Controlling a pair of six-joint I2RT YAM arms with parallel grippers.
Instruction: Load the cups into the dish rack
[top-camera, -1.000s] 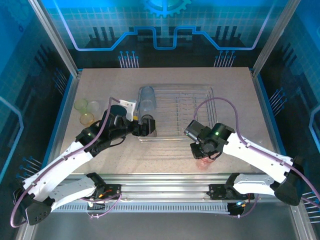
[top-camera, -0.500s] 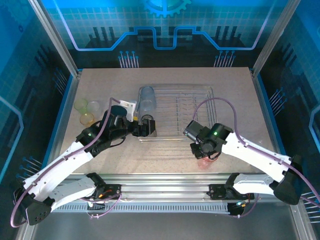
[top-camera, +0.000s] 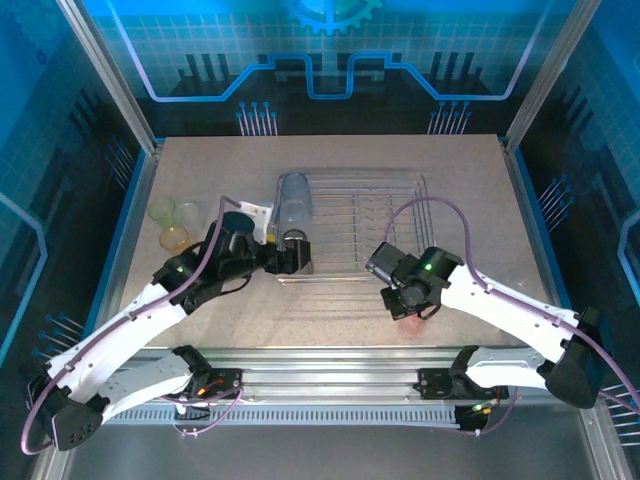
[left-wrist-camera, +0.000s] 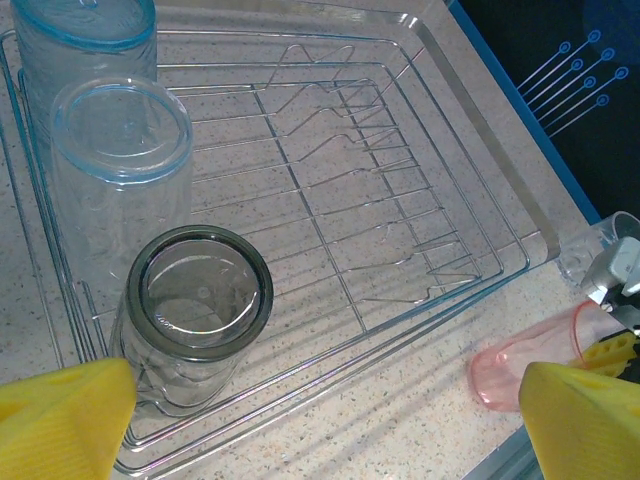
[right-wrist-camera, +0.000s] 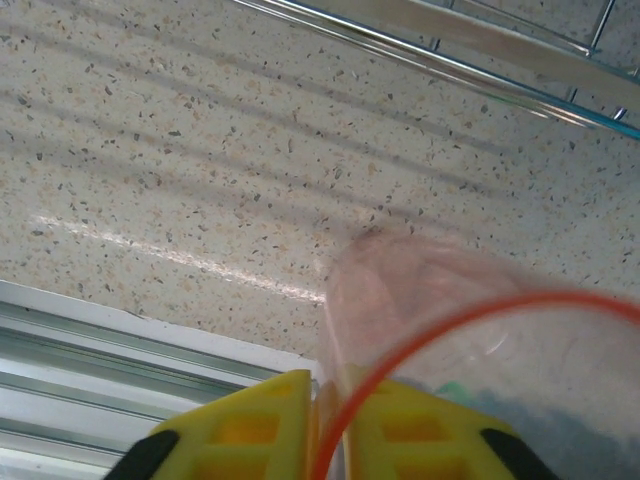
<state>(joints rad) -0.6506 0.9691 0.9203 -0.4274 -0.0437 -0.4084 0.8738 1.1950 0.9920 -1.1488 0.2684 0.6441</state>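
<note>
Top external: the rack (top-camera: 372, 215) sits mid-tabletop (top-camera: 460, 170). The left arm (top-camera: 190, 275) reaches to its near left corner. The right arm (top-camera: 480, 295) bends over the bare tabletop just on the near side of the rack, above the pink cup (top-camera: 408, 322). Yellow-green cups (top-camera: 162, 209) cluster near the tabletop's left edge, well apart from the rack.

Left wrist: three cups line the rack's left side, bases toward the camera. The blue cup (left-wrist-camera: 85, 30) is farthest, the clear cup (left-wrist-camera: 120, 160) is in the middle, and the grey cup (left-wrist-camera: 200, 305) is nearest. The left jaws stand wide and hold nothing, with a yellow finger (left-wrist-camera: 60, 415) in each lower corner of the view. The grey cup lies just ahead of the finger in the lower left corner. The pink cup appears to lie on its side on the tabletop, outside the rack's near edge, with its rim at the right jaws.

Right wrist: the right jaws are narrow. Their yellow fingers (right-wrist-camera: 240, 430) pinch the pink cup's wall at the reddish rim. The cup's base points away, toward the rack wire across the top.
</note>
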